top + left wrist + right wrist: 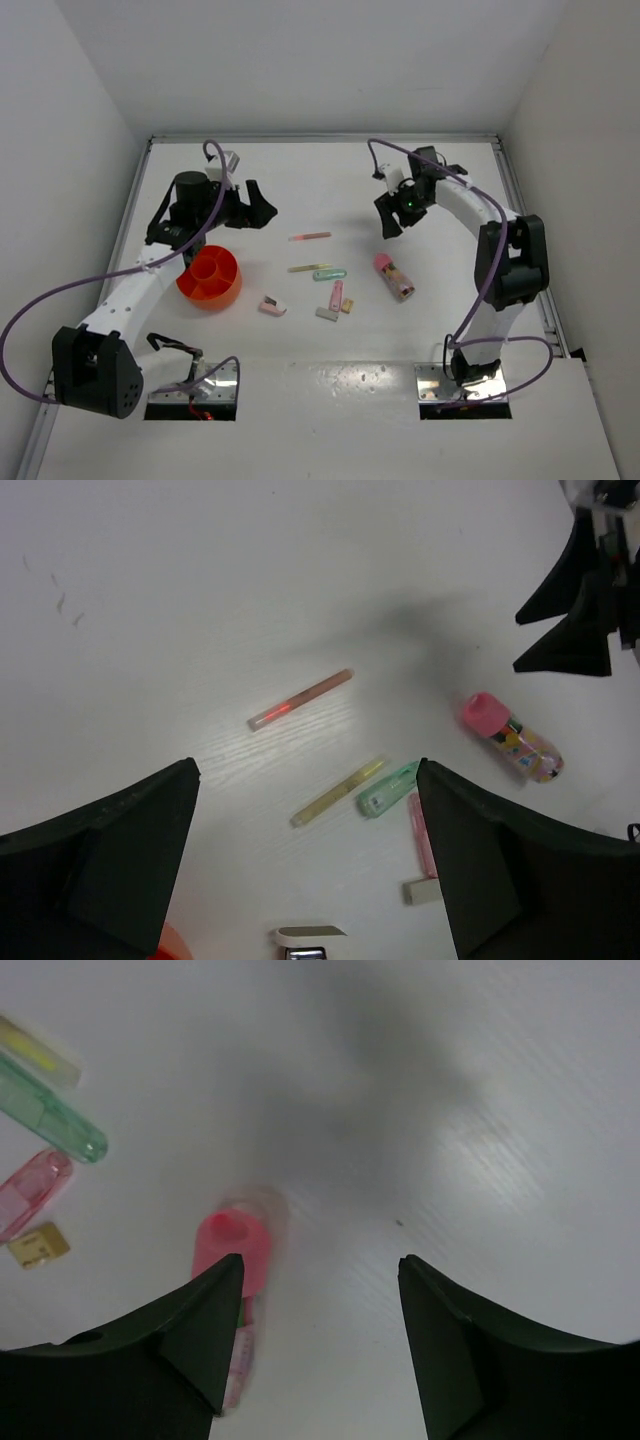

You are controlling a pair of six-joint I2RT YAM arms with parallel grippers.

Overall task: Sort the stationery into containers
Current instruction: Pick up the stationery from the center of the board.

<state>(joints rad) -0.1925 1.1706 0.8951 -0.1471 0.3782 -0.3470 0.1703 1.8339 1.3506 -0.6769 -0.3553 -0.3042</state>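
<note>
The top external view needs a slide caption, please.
Left gripper and right gripper hover near loose stationery beside an orange bowl.

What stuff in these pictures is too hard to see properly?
- Orange bowl: in the left wrist view only a sliver shows, cut off by the bottom edge and a finger of the left gripper.
- Pink-capped tube: in the right wrist view it is blurred, with its body behind a finger of the right gripper.
- Pink marker: in the left wrist view it is partly behind the other finger.
- Small erasers: in the top view they are too small for details.

Overhead looks down; wrist cameras (closer) share the tube [510, 737].
</note>
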